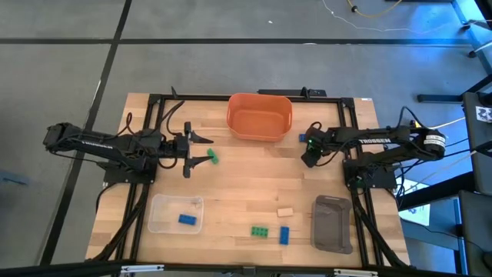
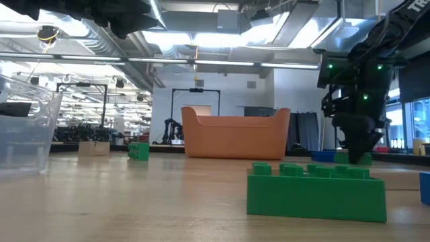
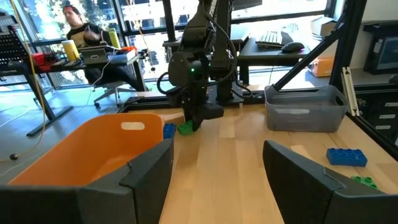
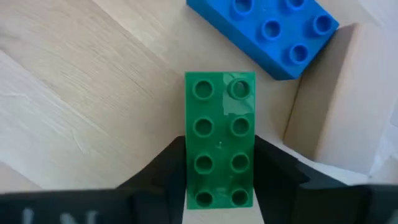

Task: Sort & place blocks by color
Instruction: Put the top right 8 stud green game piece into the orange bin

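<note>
My right gripper (image 1: 310,151) stands to the right of the orange bin (image 1: 259,115), pointing steeply down, and is shut on a green brick (image 4: 219,130). A blue brick (image 4: 267,31) lies just beyond the green one. My left gripper (image 1: 188,146) hovers open at the left of the table, pointing level toward the table's right, and holds nothing. Another green brick (image 1: 213,157) rests on the table just past its fingertips. Near the front edge lie a tan brick (image 1: 285,211), a green brick (image 1: 259,230) and a blue brick (image 1: 284,235). My right gripper pinches the green brick's two long sides (image 4: 189,174) between its two fingers, near one end of the brick. The fingers (image 4: 165,171) come from above, pointing steeply down, and lie across the brick. The brick lies flat on the table, studs up.
A clear tray (image 1: 157,223) at the front left holds one blue brick (image 1: 187,219). A grey tray (image 1: 332,223) stands at the front right. A pale wooden piece (image 4: 329,106) lies close beside the green and blue bricks. A person sits in the room beyond the table (image 3: 78,28).
</note>
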Controlling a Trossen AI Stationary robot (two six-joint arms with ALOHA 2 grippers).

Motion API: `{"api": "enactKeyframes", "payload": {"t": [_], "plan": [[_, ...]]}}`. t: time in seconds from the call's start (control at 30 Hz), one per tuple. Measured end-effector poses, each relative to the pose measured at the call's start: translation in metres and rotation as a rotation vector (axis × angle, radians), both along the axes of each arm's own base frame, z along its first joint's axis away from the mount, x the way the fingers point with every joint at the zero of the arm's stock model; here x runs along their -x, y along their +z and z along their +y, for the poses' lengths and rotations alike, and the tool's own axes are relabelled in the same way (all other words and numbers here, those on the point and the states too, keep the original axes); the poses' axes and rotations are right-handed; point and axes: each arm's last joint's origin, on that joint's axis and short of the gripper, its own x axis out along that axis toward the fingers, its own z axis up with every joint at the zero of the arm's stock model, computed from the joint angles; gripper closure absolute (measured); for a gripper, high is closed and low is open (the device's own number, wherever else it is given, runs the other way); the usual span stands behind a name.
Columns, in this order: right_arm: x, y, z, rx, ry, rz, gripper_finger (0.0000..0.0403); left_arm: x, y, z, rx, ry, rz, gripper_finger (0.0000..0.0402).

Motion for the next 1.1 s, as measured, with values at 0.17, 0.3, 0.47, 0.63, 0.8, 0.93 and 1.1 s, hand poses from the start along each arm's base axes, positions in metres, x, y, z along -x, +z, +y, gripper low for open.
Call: {"api": "enactKeyframes", "payload": {"t": [0.17,0.3,0.47,0.63,0.8,0.93,1.1], "plan": [[0.001,0.010,0.011,0.008,0.068,-0.046,0.0263,0.000,0.000,0.000,0.000,0.000,0.000,0.0162],[-0.006,0.029,0.028,0.027,0.156,-0.203,0.0263,0.000,0.000,0.000,0.000,-0.001,0.000,0.0162],[-0.023,0.053,0.054,0.068,0.322,-0.503,0.0263,0.000,0.000,0.000,0.007,-0.001,0.000,0.0162],[-0.044,0.072,0.075,0.146,0.504,-0.796,0.0263,0.000,0.000,0.000,0.027,0.000,-0.003,0.0162],[-0.048,0.072,0.080,0.158,0.543,-0.825,0.0263,0.000,0.000,0.000,0.029,-0.001,-0.003,0.0162],[-0.048,0.072,0.080,0.160,0.544,-0.820,0.0263,0.000,0.000,0.000,0.027,-0.001,-0.002,0.0162],[-0.054,0.077,0.069,0.252,0.492,-0.845,0.0263,0.000,0.000,0.000,0.026,-0.001,-0.002,0.0162]]}}
